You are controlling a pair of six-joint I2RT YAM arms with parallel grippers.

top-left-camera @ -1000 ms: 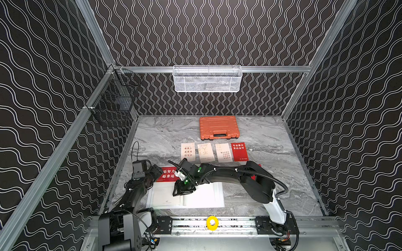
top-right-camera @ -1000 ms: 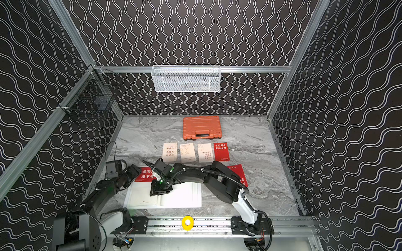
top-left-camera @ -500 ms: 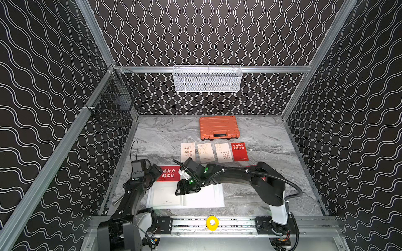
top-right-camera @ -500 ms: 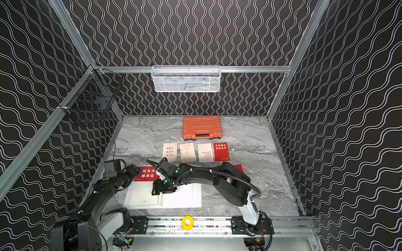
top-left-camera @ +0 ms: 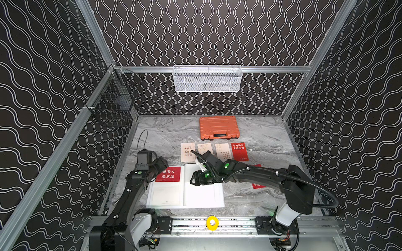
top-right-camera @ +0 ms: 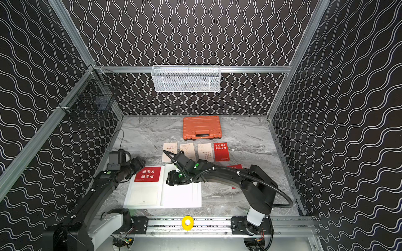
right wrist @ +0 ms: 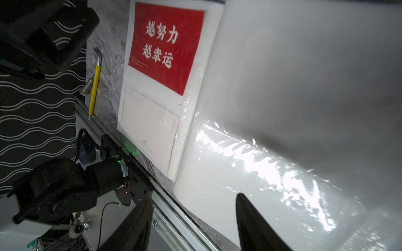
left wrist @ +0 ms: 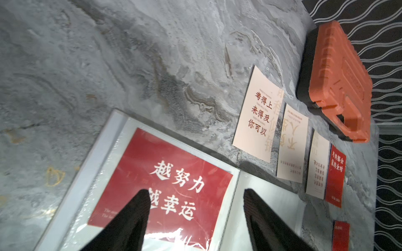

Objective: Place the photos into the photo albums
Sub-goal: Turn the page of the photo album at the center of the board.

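The photo album (top-left-camera: 202, 197) (top-right-camera: 180, 197) lies open near the table's front edge. Its left page holds a red photo (top-left-camera: 168, 173) (left wrist: 165, 180) (right wrist: 165, 45) above a cream card (right wrist: 148, 128). My left gripper (top-left-camera: 161, 167) (left wrist: 195, 193) hovers open over that red photo, holding nothing. My right gripper (top-left-camera: 194, 180) (right wrist: 193, 202) stands open over the glossy white right page (right wrist: 304, 87), empty. Behind the album lie three cream photos (top-left-camera: 187, 152) (top-left-camera: 204, 148) (top-left-camera: 223, 151) and a red photo (top-left-camera: 239, 151). Another red photo (top-left-camera: 257, 185) is mostly hidden under the right arm.
An orange tool case (top-left-camera: 219, 128) sits at the back of the table. A white mesh basket (top-left-camera: 207, 79) hangs on the back wall and a black wire basket (top-left-camera: 113, 102) on the left wall. A yellow-handled tool (right wrist: 94, 87) lies by the front rail, left of the album.
My right gripper has shifted to the right, from over the album's spine to over the right page, and its arm has swung right. The left arm has risen a little.
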